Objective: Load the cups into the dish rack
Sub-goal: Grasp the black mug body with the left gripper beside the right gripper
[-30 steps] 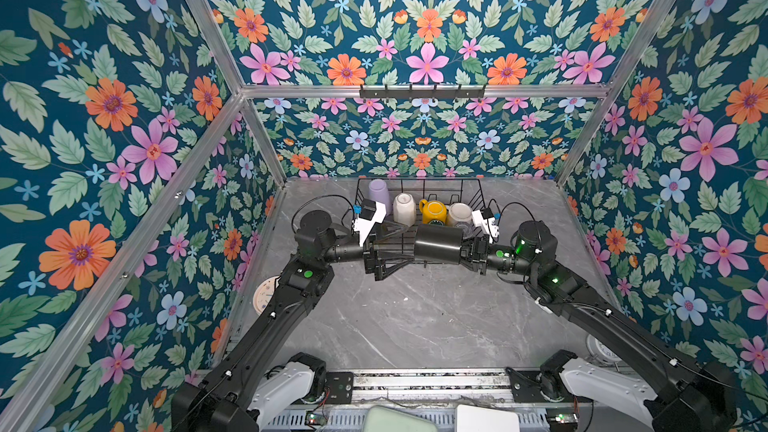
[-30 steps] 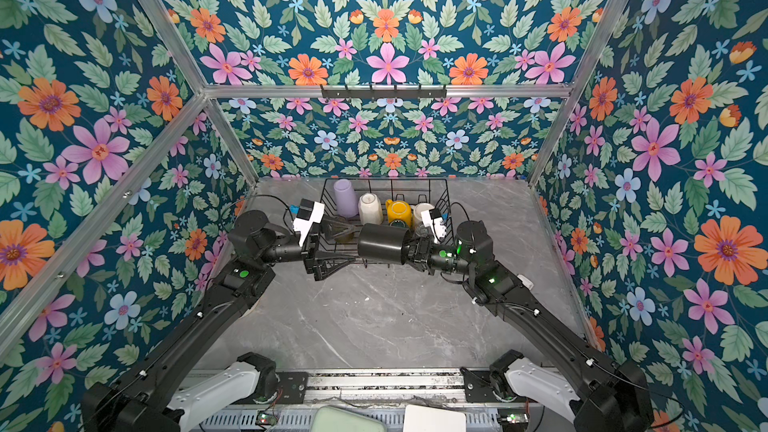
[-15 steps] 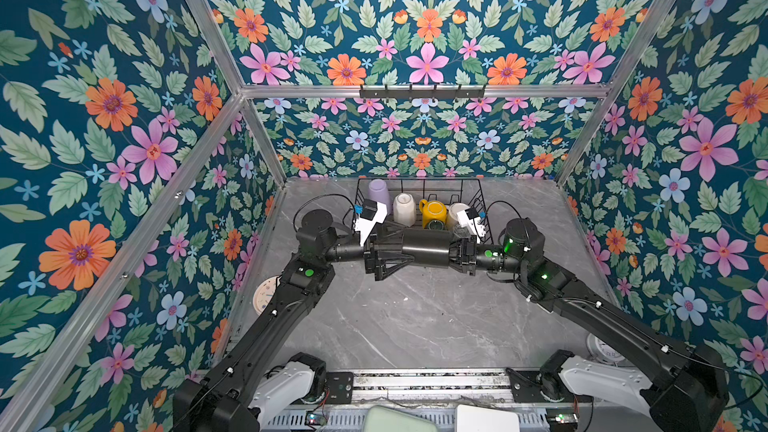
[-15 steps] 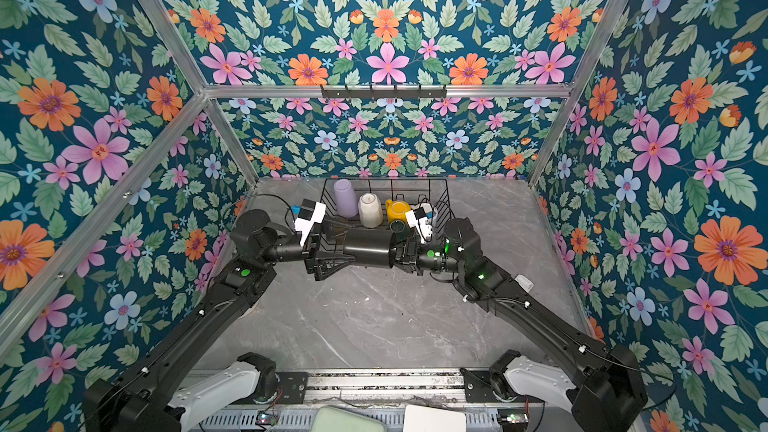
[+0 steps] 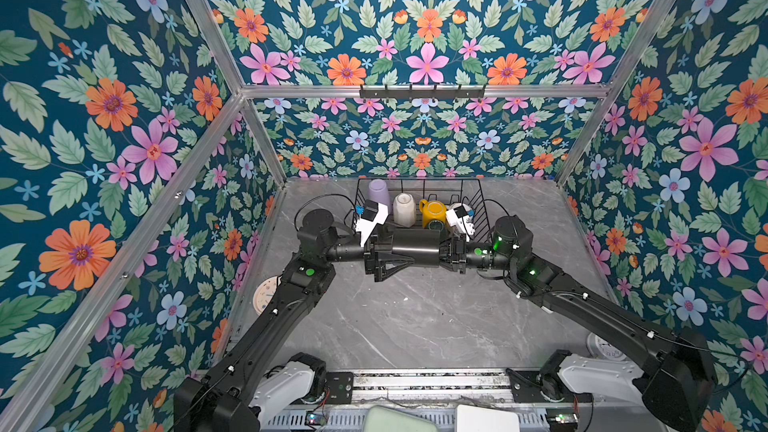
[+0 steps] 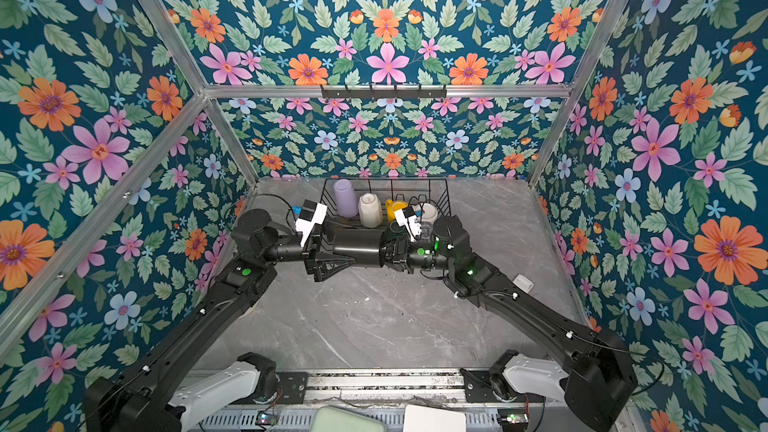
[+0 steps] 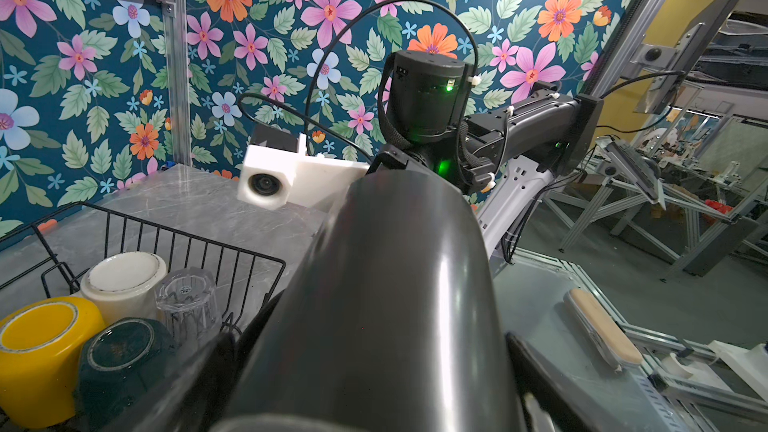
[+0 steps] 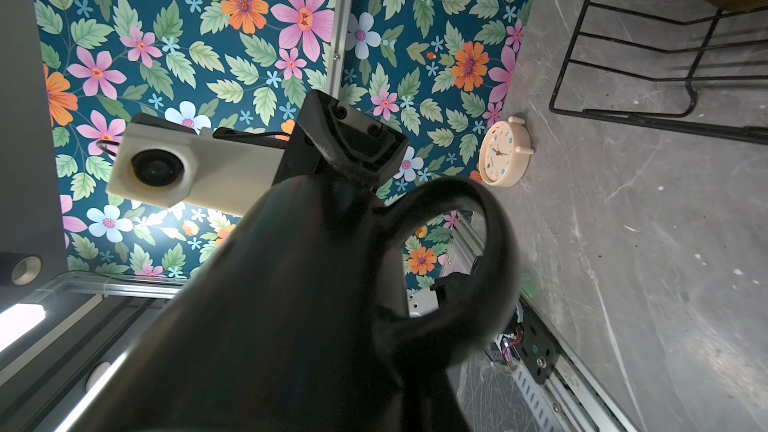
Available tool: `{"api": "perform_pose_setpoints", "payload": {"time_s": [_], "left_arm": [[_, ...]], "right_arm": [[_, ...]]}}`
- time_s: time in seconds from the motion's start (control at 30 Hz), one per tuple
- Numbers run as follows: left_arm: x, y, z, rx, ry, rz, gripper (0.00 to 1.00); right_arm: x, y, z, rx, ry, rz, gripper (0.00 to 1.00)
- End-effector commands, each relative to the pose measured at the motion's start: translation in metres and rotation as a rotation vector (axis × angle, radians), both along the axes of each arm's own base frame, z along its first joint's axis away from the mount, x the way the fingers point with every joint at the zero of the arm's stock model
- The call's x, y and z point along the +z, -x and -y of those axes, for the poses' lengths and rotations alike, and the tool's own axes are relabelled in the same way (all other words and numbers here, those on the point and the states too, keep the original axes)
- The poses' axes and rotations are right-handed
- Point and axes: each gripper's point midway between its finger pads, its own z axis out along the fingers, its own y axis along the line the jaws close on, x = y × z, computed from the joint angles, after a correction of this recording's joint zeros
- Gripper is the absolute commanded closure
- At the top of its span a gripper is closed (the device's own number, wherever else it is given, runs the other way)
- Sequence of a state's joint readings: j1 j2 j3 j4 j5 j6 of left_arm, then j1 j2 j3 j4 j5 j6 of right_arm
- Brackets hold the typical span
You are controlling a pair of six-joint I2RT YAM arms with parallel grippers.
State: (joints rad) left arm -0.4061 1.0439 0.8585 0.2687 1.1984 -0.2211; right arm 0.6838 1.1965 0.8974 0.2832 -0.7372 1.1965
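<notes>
A glossy black mug (image 5: 415, 246), cylindrical with a looped handle (image 8: 498, 251), hangs on its side just in front of the black wire dish rack (image 5: 480, 209), above the grey marbled surface (image 5: 415, 326). The right fingers (image 5: 448, 248) are pinched together on one end; the left fingers (image 5: 392, 268) stand wide apart around the other. Inside the rack, a lilac tumbler (image 5: 379, 195), white mug (image 5: 404, 209) and yellow mug (image 5: 432, 211) sit upside down.

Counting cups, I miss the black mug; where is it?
In both top views the black mug hangs sideways at centre, between the left gripper and right gripper, in front of the dish rack.
</notes>
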Motion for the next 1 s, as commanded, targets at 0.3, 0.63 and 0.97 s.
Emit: {"api": "perform_pose_setpoints", "payload": {"time_s": [0.3, 0.63, 0.97], "left_arm": [[0.003, 0.002, 0.000, -0.024, 0.009, 0.026, 0.01], [0.003, 0.003, 0.001, -0.038, 0.009, 0.018, 0.17], [0.004, 0.004, 0.001, -0.042, 0.011, 0.018, 0.37]], "right_arm": [[0.030, 0.003, -0.015, 0.053, -0.108, 0.078, 1.00], [0.030, 0.004, -0.021, 0.062, -0.119, 0.074, 1.00], [0.028, 0.003, -0.022, 0.065, -0.123, 0.067, 1.00]]}}
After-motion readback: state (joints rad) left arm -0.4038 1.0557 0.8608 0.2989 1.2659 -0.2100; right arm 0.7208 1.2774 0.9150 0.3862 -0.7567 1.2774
